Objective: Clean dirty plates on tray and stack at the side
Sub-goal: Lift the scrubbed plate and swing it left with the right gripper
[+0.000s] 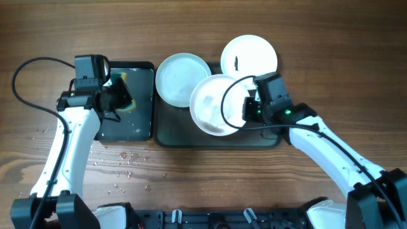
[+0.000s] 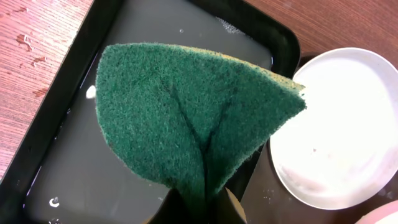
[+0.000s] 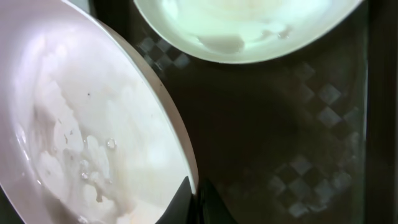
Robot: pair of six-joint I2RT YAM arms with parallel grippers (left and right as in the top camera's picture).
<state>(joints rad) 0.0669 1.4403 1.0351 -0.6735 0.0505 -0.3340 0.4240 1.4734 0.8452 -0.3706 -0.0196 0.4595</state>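
Three white plates show in the overhead view. One plate [image 1: 183, 77] lies on the left of the dark tray [image 1: 191, 135]. A second plate [image 1: 216, 105] is held tilted above the tray by my right gripper [image 1: 249, 109], shut on its rim [image 3: 186, 168]; its face is wet and streaky. A third plate [image 1: 249, 56] with a small dark smear lies at the back right, partly off the tray. My left gripper [image 1: 117, 98] is shut on a folded green sponge [image 2: 186, 118] above the small black tray [image 1: 130, 102].
The small black tray [image 2: 74, 168] holds a film of water. Water drops [image 1: 121, 166] dot the wooden table in front of it. A black cable loops over the held plate [image 1: 226, 102]. The left plate also shows in the left wrist view [image 2: 342, 137].
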